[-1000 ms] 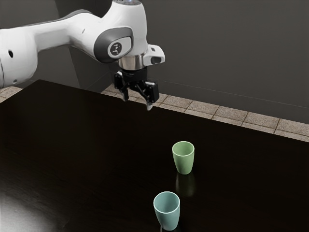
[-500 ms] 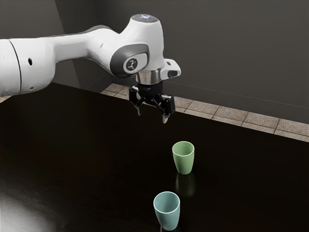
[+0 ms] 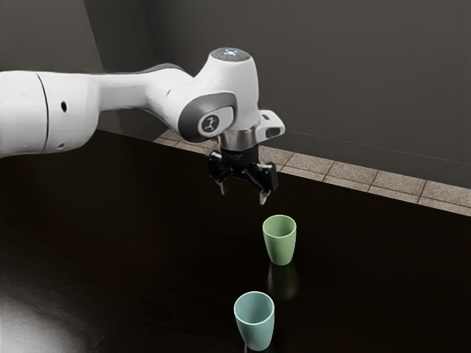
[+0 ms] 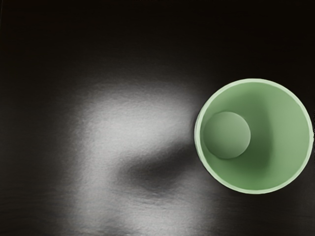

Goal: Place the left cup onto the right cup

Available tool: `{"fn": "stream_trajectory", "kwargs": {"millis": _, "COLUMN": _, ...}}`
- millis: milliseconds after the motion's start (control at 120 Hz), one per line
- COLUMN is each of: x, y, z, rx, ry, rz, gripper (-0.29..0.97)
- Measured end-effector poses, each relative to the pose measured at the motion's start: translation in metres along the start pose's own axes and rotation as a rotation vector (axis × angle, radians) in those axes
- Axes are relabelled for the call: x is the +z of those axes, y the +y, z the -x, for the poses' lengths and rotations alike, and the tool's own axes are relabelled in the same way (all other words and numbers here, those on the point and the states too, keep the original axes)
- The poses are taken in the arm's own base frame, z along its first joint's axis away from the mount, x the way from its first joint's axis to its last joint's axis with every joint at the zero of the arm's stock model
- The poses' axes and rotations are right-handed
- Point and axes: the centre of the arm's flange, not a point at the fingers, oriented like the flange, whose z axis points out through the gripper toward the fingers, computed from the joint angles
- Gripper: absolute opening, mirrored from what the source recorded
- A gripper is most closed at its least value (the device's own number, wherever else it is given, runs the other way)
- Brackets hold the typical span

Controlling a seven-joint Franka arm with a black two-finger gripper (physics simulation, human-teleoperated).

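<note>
Up beside a smooth, tapered green cup (image 3: 280, 239), the end effector (image 3: 243, 195) hangs spread wide, empty.

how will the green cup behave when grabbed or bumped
The green cup is probably rigid and light: thin walls, empty inside. It tapers to a narrow base, so a nudge may tip it. Smooth sides might slip.

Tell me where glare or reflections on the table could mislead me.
Wrist view: a broad pale sheen on the dark table beside the green cup, with a darker smudge across it. Exterior view: the green cup mirrors faintly in the table.
</note>
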Motion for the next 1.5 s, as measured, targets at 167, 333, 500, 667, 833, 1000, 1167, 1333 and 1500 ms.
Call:
{"fn": "stream_trajectory", "kwargs": {"millis": 167, "x": 0.004, "y": 0.003, "z": -0.002, "rx": -0.029, "ry": 0.012, "rz": 0.011, "gripper": 0.68}}
{"fn": "stream_trajectory", "kwargs": {"millis": 333, "x": 0.01, "y": 0.003, "z": -0.004, "rx": -0.059, "ry": 0.01, "rz": 0.015, "gripper": 0.68}}
{"fn": "stream_trajectory", "kwargs": {"millis": 500, "x": 0.028, "y": 0.0, "z": -0.007, "rx": -0.085, "ry": -0.005, "rz": 0.015, "gripper": 0.68}}
{"fn": "stream_trajectory", "kwargs": {"millis": 667, "x": 0.045, "y": -0.001, "z": -0.01, "rx": -0.103, "ry": -0.01, "rz": 0.022, "gripper": 0.68}}
{"fn": "stream_trajectory", "kwargs": {"millis": 833, "x": 0.052, "y": 0.005, "z": -0.01, "rx": -0.107, "ry": -0.004, "rz": 0.033, "gripper": 0.68}}
{"fn": "stream_trajectory", "kwargs": {"millis": 1000, "x": 0.058, "y": 0.01, "z": -0.01, "rx": -0.105, "ry": 0.004, "rz": 0.03, "gripper": 0.68}}
{"fn": "stream_trajectory", "kwargs": {"millis": 1167, "x": 0.068, "y": 0.011, "z": -0.014, "rx": -0.102, "ry": 0.014, "rz": 0.022, "gripper": 0.68}}
{"fn": "stream_trajectory", "kwargs": {"millis": 1333, "x": 0.073, "y": 0.011, "z": -0.019, "rx": -0.099, "ry": 0.025, "rz": 0.015, "gripper": 0.68}}
{"fn": "stream_trajectory", "kwargs": {"millis": 1500, "x": 0.078, "y": 0.011, "z": -0.025, "rx": -0.098, "ry": 0.029, "rz": 0.015, "gripper": 0.68}}
